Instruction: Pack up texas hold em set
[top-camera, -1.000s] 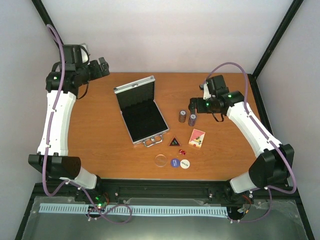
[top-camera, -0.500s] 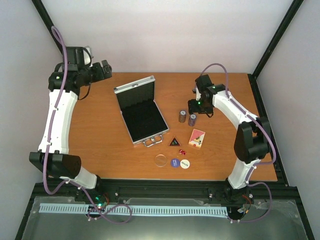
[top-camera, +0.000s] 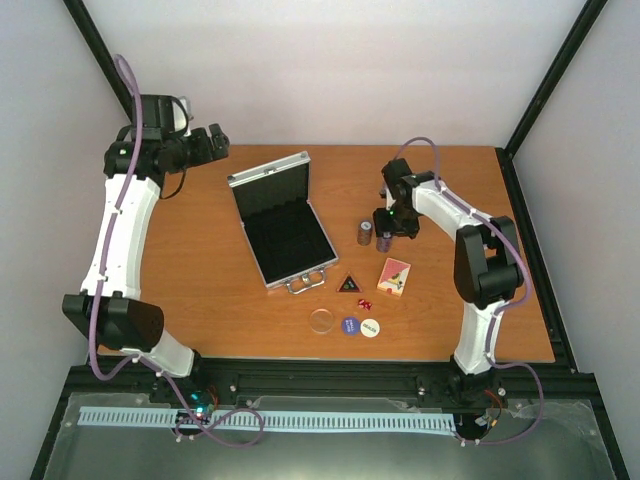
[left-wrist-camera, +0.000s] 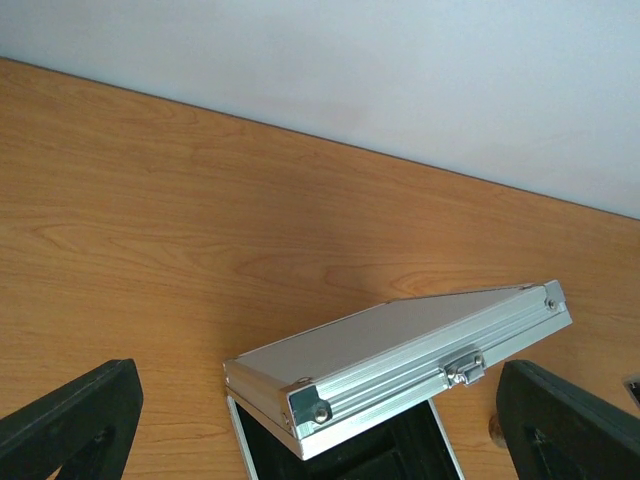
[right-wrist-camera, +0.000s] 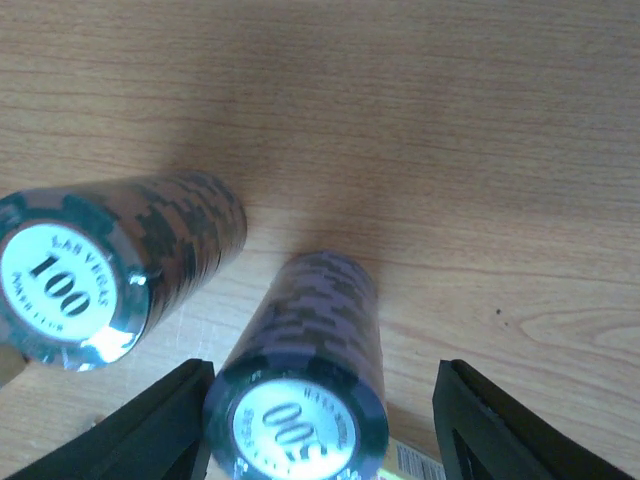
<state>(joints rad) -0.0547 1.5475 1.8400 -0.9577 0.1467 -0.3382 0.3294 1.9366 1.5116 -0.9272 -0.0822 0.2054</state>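
The silver case (top-camera: 278, 217) lies open mid-table, black foam showing; the left wrist view shows its raised lid (left-wrist-camera: 400, 350). Two dark chip stacks stand right of it: a brown one (top-camera: 365, 232) and a purple one (top-camera: 384, 239). My right gripper (top-camera: 390, 226) is open directly above the purple stack (right-wrist-camera: 305, 370), which stands between its fingers (right-wrist-camera: 155, 425); the "100" stack (right-wrist-camera: 110, 265) is to its left. The pink-orange card box (top-camera: 394, 276), black triangle (top-camera: 348, 284), red dice (top-camera: 365, 303) and clear disc (top-camera: 322, 320), blue disc (top-camera: 350, 325) and white disc (top-camera: 370, 328) lie near the front. My left gripper (top-camera: 210, 140) is open and empty beyond the case's far left.
Black frame posts stand at the back corners of the wooden table (top-camera: 200, 290). A white wall runs behind the table's far edge. The left arm (top-camera: 115, 235) runs along the left edge and the right arm (top-camera: 480, 260) along the right.
My right gripper has swung left and toward the purple chip stack, and the arm has folded in. My left gripper has shifted slightly right toward the case lid.
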